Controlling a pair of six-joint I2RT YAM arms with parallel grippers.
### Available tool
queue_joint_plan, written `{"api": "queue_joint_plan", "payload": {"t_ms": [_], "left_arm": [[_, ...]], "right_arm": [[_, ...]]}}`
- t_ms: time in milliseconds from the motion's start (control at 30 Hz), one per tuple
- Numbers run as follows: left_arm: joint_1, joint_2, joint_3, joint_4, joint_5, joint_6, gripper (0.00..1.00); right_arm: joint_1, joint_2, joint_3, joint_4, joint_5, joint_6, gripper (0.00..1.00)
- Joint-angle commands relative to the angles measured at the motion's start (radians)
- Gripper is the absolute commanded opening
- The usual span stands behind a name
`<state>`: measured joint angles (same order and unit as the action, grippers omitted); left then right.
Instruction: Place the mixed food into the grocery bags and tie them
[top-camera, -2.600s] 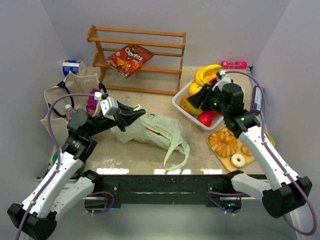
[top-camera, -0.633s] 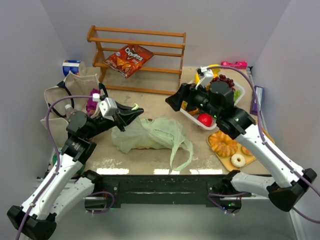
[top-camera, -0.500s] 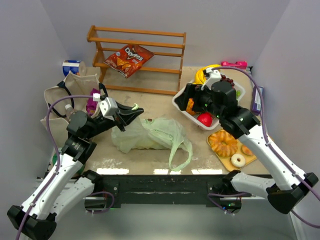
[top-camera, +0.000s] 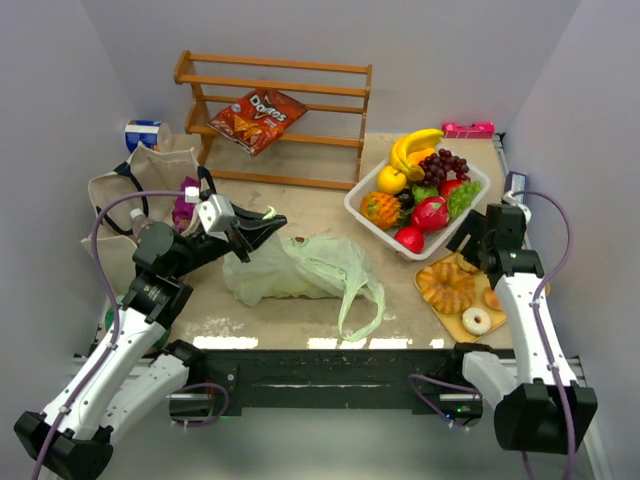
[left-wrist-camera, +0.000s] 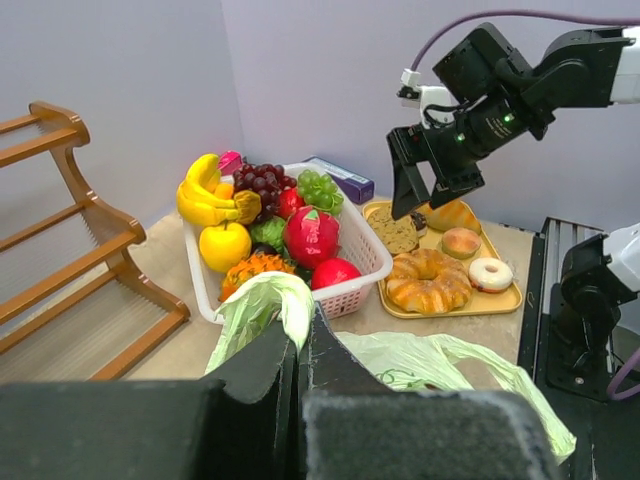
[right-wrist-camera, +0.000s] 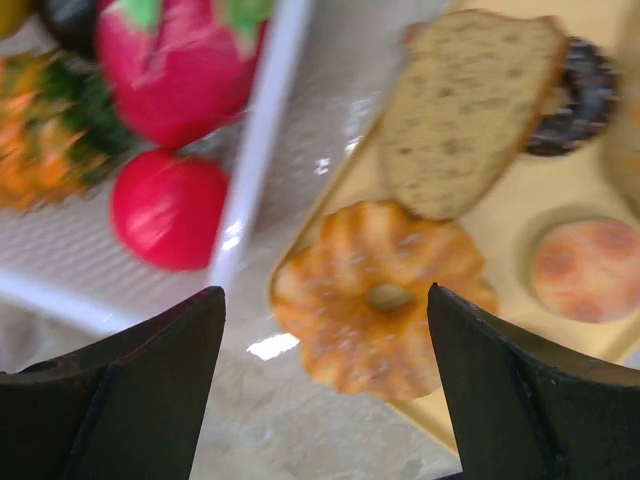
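Note:
The pale green plastic grocery bag (top-camera: 300, 268) lies crumpled at the table's middle. My left gripper (top-camera: 265, 222) is shut on one of its handles (left-wrist-camera: 268, 300), holding it up off the table. The beige tote (top-camera: 120, 195) stands at the far left with a purple packet (top-camera: 185, 205) showing inside. Toy fruit (top-camera: 425, 190) fills a white basket (top-camera: 355, 205) at the right. My right gripper (right-wrist-camera: 325, 295) is open and holds nothing. It hangs above a ring-shaped pastry (right-wrist-camera: 385, 295) on the yellow tray (right-wrist-camera: 500, 230).
A wooden rack (top-camera: 275, 110) at the back carries a red chip packet (top-camera: 258, 115). A blue and white can (top-camera: 145, 133) sits behind the tote. A pink item (top-camera: 468, 128) lies at the back right. The pastry tray (top-camera: 455, 322) sits near the right front edge.
My right arm has drawn back from over the fruit basket, to the right and nearer, and now hangs over the pastry tray. The left gripper still holds the bag handle.

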<state>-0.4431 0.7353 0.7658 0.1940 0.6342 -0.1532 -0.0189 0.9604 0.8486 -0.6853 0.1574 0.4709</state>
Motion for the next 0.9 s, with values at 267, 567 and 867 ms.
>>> {"api": "queue_joint_plan", "payload": {"t_ms": [267,567,867], "left_arm": [[0.004,-0.019,0.007,0.035,-0.019,0.012,0.0],[0.004,-0.027,0.01,0.028,-0.024,0.018,0.0],[0.004,-0.027,0.01,0.022,-0.03,0.026,0.0]], "right_arm": [[-0.246,0.248,-0.095,0.355,0.139,0.012,0.73],[-0.28,0.409,-0.091,0.497,0.082,0.006,0.64],[-0.292,0.476,-0.097,0.512,0.042,0.031,0.43]]}}
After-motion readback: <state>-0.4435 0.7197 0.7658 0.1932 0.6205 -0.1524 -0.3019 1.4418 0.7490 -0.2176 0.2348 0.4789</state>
